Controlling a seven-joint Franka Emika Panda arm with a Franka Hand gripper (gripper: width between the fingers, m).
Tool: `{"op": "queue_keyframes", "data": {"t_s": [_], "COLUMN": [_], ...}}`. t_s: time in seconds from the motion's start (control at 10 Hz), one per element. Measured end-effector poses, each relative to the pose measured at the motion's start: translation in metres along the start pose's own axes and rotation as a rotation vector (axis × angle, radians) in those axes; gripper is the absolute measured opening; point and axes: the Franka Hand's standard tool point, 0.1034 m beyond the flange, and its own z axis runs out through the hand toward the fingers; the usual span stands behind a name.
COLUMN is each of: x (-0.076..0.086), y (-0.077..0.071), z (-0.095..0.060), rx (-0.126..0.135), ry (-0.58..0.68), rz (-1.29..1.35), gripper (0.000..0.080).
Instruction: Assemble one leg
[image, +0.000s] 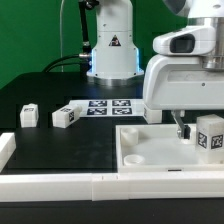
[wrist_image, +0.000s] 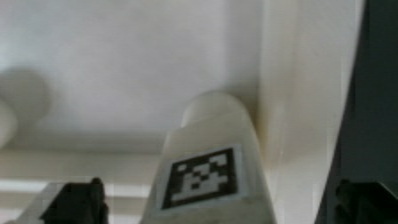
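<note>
The black counter (image: 40, 90) fills the exterior view, with a white rail (image: 50, 185) along its near edge. The arm's white body (image: 180, 85) stands over the exterior view's right half. Below it lies the white panel (image: 150, 150), flat on the counter, with a round socket (image: 133, 156) near its corner. Behind the panel, toward the middle of the counter, the marker board (image: 108, 106) lies flat with several tags on it.

The pincer (image: 186, 130) hangs low over the panel's far right part. In the wrist view its two dark fingertips (wrist_image: 75, 200) sit on either side of a leg (wrist_image: 214, 160), whose tagged face points at the camera and whose rounded end reaches toward the panel's pale surface. The pincer is open, not clamped on this leg. In the exterior view a tagged leg (image: 211, 133) shows just beside the pincer, at the picture's right edge, above the panel.

Two more legs rest on the counter, well apart from the pincer: one (image: 65, 117) just left of the marker board, the other (image: 29, 116) farther to the exterior view's left.
</note>
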Motion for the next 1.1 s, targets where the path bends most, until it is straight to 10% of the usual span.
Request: {"op": "queue_keyframes", "data": {"t_s": [0.1,0.4,1.1], "x": [0.0001,0.0001,-0.0023], "y": [0.0009,0.0012,0.0069], "z": [0.0000,0.0001,0.0017], "rx": [-0.002,-0.002,-0.008], "ry": [0.000,0.000,0.032], "rz": [-0.027,-0.019,0.676], "gripper": [0.0649,0.0290,0.0295]}}
